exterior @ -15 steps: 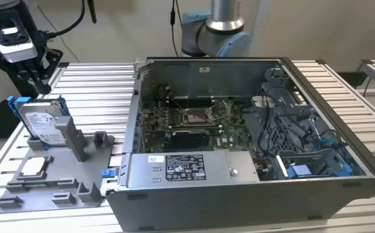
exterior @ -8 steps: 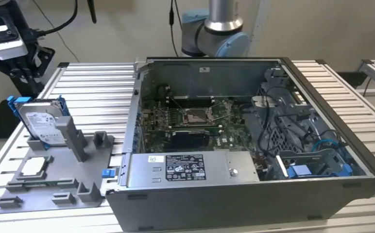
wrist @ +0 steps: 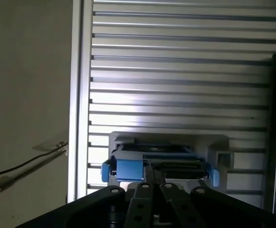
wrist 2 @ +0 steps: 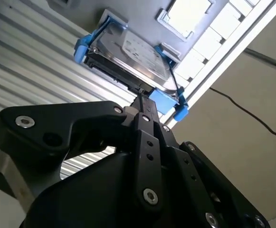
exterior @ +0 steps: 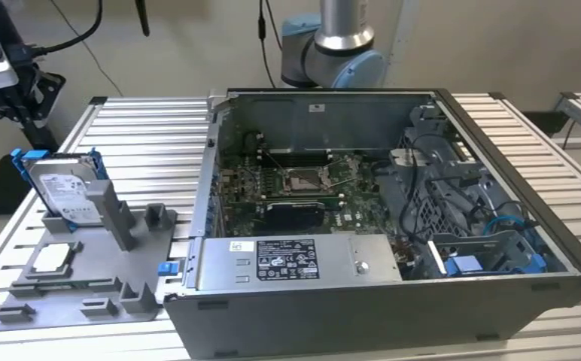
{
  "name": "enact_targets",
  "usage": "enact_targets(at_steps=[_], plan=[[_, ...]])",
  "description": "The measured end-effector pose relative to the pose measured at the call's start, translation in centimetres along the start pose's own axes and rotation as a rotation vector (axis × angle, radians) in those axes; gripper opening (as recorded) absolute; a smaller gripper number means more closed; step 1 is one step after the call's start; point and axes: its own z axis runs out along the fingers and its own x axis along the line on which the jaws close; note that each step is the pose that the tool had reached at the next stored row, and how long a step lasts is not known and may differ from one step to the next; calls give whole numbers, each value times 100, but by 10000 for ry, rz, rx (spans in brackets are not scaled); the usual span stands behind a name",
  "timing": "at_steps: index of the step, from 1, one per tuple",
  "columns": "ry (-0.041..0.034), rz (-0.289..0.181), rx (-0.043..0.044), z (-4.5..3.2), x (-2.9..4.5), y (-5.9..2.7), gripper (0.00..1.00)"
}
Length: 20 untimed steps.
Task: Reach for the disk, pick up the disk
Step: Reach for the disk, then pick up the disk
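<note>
At nine o'clock from the open metal computer case (exterior: 371,323) in the exterior view, on the ribbed silver tabletop (exterior: 140,128): flat, shiny grey disk (exterior: 62,188) with a white label and a blue plastic frame, leaning in a grey plastic stand (exterior: 80,301). In the second wrist view, black gripper (wrist 2: 140,97), tips pinched together, holding nothing, near the disk's blue edge.

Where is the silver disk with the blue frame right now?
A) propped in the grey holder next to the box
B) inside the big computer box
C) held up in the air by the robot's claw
A: in the exterior view the disk leans in the grey holder, outside the open computer box.
</note>
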Motion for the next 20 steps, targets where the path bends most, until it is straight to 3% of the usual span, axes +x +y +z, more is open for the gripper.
enact_targets(at_steps=[9, 20], plan=[[-5, 2, 0, -2, 98, -87, 0], [1, -127, 1, -3, 99, -91, 0]])
